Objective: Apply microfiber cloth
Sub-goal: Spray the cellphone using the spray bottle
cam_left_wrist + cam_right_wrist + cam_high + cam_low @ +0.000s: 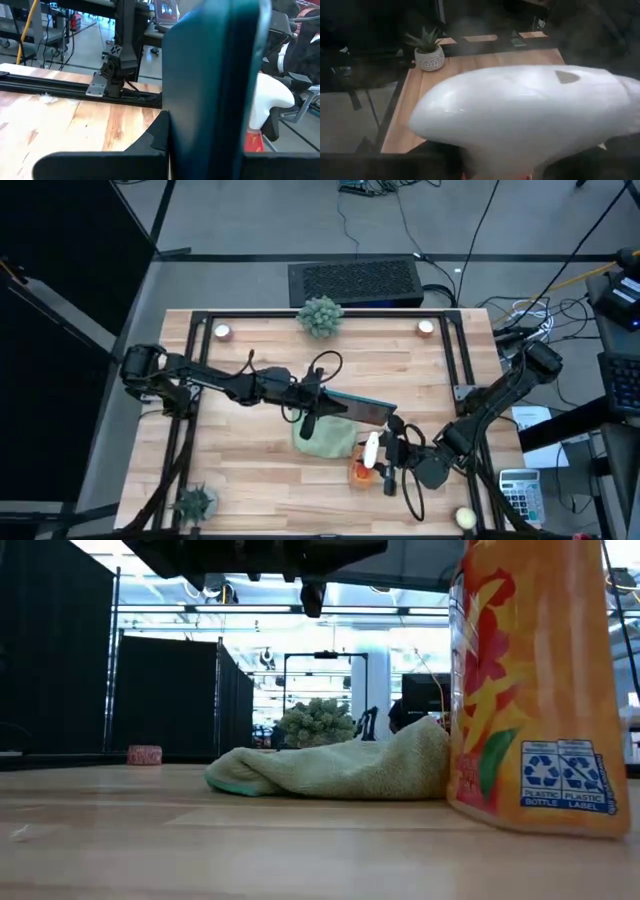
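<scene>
Cloth: microfiber cloth lies crumpled mid-table, long axis left-right, just left of the spray bottle.
Left gripper: left gripper clenched on the tablet, directly above the cloth's far edge; farther arm.
Right gripper: right gripper grasping the bottle, right of cloth.

Two dark, near-black arms, each a chain of slim links with bulkier rounded joint housings. Left arm: thick rounded shoulder joint at the table's left edge, thin black cable looping up off the forearm near the wrist. Right arm: chunky base joint at the table's right edge, black cable curling by its wrist. Left gripper has flat, matte black fingers with squared edges. Right gripper equally dark, blocky.
</scene>
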Available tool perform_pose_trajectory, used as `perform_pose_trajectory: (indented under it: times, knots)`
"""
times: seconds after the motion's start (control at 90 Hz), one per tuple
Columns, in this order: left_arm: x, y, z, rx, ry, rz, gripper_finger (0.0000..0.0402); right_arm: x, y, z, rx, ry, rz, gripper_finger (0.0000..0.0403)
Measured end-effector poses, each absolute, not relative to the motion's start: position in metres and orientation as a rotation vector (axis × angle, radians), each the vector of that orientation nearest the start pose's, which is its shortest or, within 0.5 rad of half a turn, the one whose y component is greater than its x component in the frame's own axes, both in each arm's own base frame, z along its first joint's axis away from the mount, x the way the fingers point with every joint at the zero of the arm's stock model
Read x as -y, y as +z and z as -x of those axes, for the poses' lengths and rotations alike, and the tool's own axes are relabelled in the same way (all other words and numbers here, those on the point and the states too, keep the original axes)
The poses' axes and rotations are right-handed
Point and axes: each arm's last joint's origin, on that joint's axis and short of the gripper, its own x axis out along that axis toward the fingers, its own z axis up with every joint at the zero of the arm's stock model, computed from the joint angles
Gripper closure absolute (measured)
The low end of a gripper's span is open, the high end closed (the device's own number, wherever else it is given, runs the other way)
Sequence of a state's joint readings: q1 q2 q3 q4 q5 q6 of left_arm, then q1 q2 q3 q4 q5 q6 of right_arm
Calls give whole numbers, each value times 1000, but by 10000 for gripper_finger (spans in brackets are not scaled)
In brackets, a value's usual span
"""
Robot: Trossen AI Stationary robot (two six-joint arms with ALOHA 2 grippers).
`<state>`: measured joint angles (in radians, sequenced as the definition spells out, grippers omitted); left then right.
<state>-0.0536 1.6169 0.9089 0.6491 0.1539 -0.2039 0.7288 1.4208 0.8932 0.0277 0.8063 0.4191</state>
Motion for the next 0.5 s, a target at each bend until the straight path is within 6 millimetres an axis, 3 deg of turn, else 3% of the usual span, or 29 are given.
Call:
perform_pose_trajectory:
  times: [0.311,0.5]
  knots:
    - [23,247,-353,-84,-200,206,394,-183,252,-237,-330,-165,-128,114]
    - [23,248,-352,-85,-201,204,394,-180,268,-221,-340,-76,-159,77]
